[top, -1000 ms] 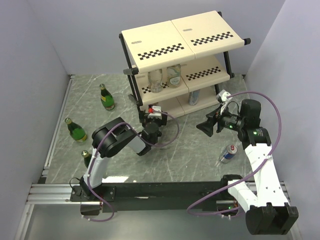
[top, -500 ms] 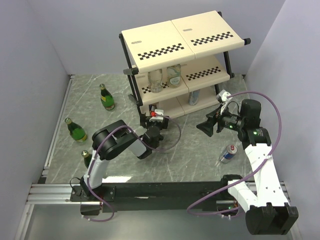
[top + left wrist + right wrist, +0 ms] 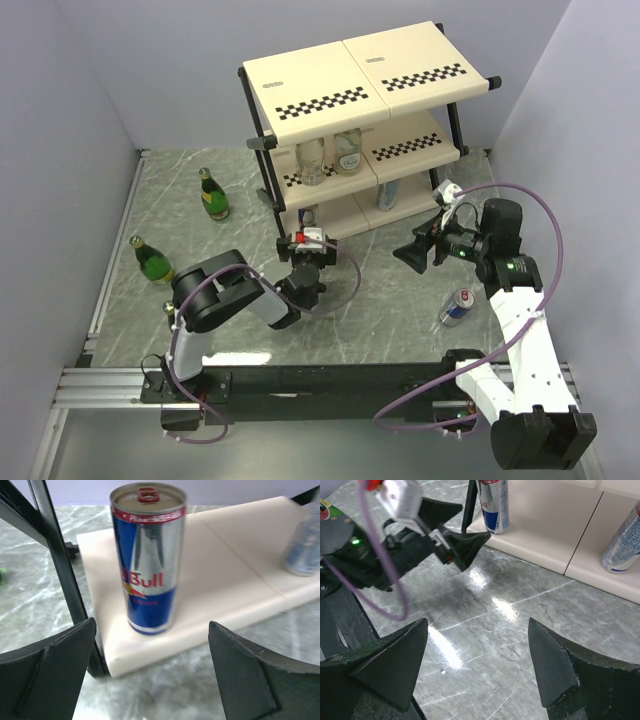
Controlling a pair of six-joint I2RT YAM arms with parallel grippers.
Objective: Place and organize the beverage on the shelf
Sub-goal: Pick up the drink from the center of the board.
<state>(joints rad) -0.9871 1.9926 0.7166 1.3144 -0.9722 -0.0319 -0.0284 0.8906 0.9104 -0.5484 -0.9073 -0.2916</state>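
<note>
Shelf (image 3: 350, 70) at far centre of the table (image 3: 370, 310)

Middle tier, left half: two bottles (image 3: 347, 152) side by side

Bottom tier: corner can (image 3: 147, 555) upright near the front left corner; second can (image 3: 624, 537) on the right panel, well apart from it

Left gripper (image 3: 150, 626) just before the corner can, not touching

Right gripper (image 3: 413, 254) before the shelf's right half, over bare table

Third can (image 3: 456, 308) on the table, right of and nearer than that gripper, beside the right arm

Left of the shelf, on the table, running far to near: far bottle (image 3: 212, 196), middle bottle (image 3: 153, 262), near bottle (image 3: 171, 311), the last partly hidden by the left arm
</note>
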